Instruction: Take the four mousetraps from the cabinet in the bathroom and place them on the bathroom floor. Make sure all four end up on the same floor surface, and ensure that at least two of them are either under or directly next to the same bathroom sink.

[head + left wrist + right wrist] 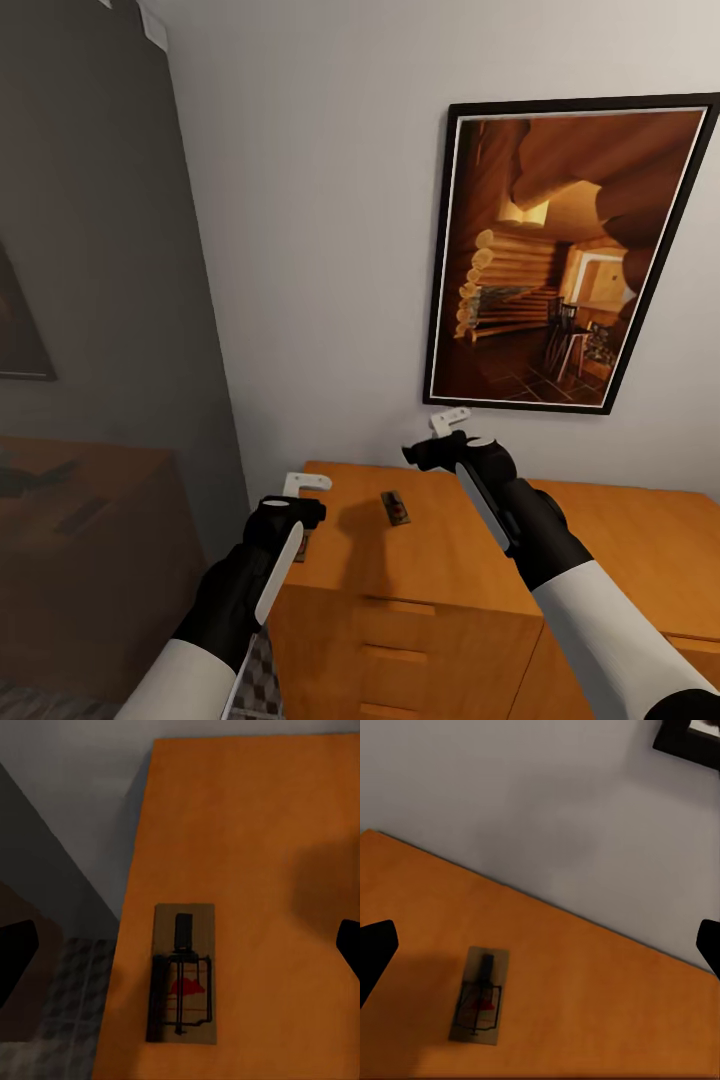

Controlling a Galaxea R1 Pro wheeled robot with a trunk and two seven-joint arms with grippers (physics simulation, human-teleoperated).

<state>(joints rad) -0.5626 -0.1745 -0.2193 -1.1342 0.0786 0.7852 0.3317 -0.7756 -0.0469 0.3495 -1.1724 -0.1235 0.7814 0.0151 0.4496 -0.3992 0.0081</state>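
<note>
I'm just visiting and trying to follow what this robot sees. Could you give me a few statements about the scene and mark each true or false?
1. A mousetrap lies on top of the cabinet. True.
2. The left gripper is clamped on a mousetrap. False: its fingers stand apart over a mousetrap near the cabinet's edge, which lies flat and untouched.
3. A framed picture of a log-cabin interior hangs on the wall above the cabinet. True.
4. The right gripper rests on the cabinet top. False: it hovers open above it, near the wall.
5. The mousetraps lie on the patterned floor. False: both visible ones are on the cabinet; the bathroom floor beside it shows none.
</note>
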